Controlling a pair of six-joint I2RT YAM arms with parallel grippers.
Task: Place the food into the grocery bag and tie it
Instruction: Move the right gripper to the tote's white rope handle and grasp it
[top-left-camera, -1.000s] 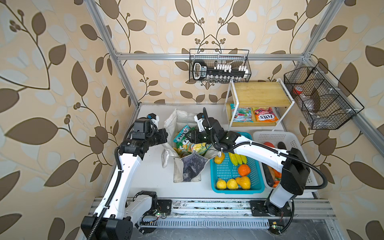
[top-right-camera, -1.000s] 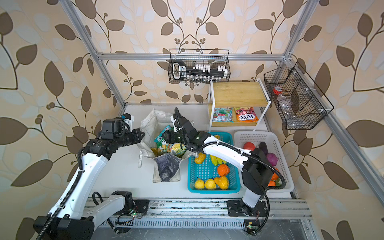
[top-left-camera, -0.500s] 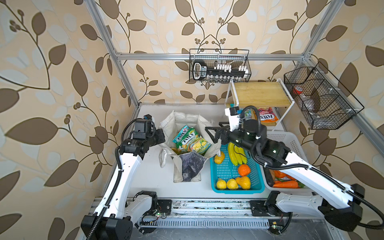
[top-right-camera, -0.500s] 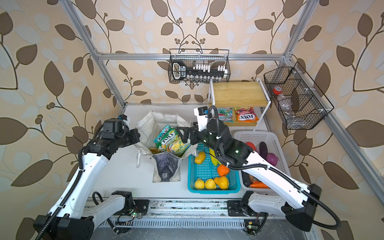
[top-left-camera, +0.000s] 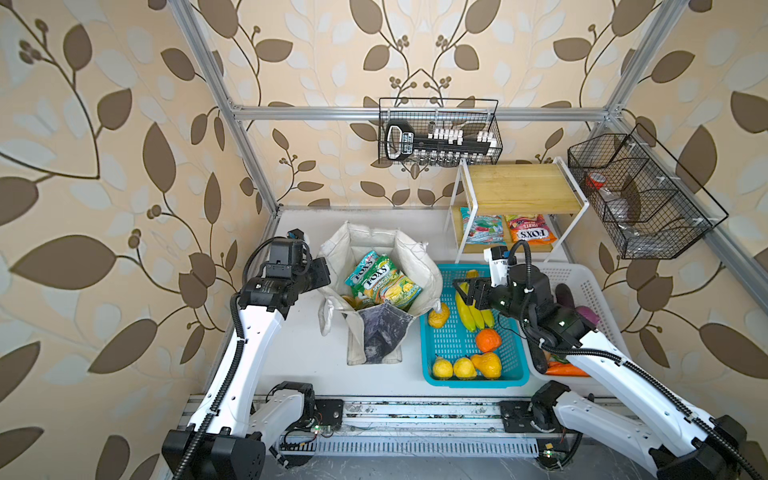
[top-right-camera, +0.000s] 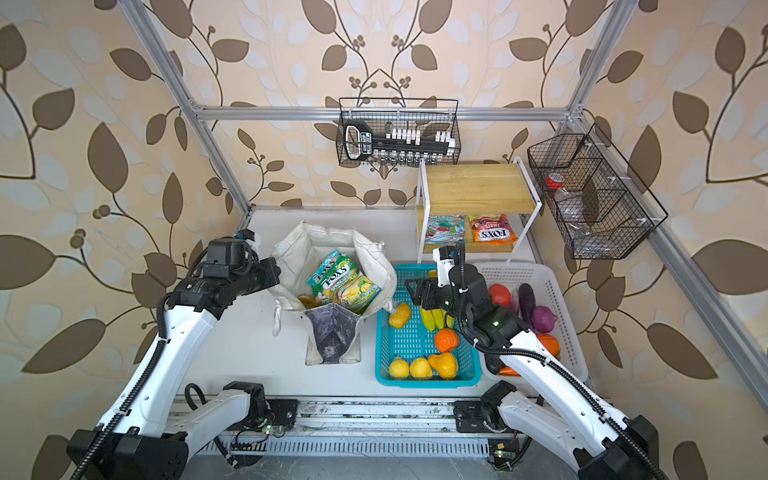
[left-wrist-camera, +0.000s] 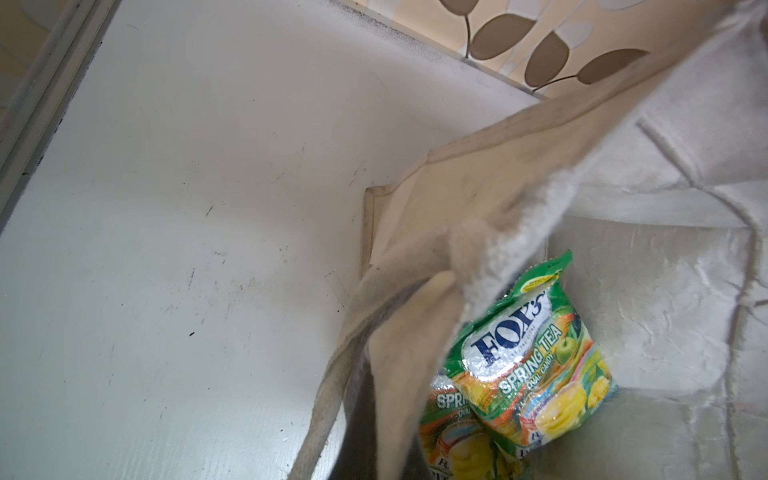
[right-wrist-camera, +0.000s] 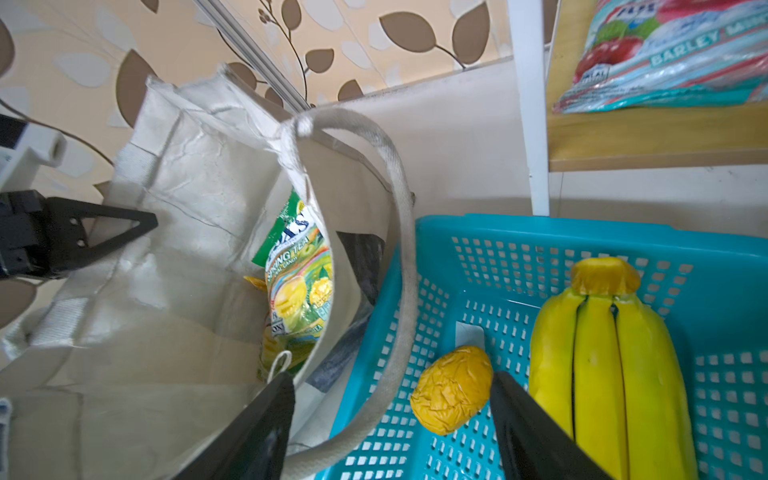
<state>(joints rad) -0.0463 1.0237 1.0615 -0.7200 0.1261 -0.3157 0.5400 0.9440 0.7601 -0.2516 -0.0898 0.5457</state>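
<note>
Right wrist view: spread right hand (right-wrist-camera: 392, 376) beside limp canvas bag (right-wrist-camera: 187, 187), over perforated turquoise basket (right-wrist-camera: 540, 237) holding crinkled yellow fruit (right-wrist-camera: 453, 390); glossy packets (right-wrist-camera: 299, 282) inside bag; left hand (right-wrist-camera: 141, 222) pinched on bag's rim.

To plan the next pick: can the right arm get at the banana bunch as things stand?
Likely yes: the right gripper hangs open over the turquoise basket, right beside the banana bunch, and nothing covers the bananas.

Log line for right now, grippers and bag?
left gripper: shut on grocery bag rim | right gripper: open, empty, above turquoise basket | snack packets: in bag
</note>
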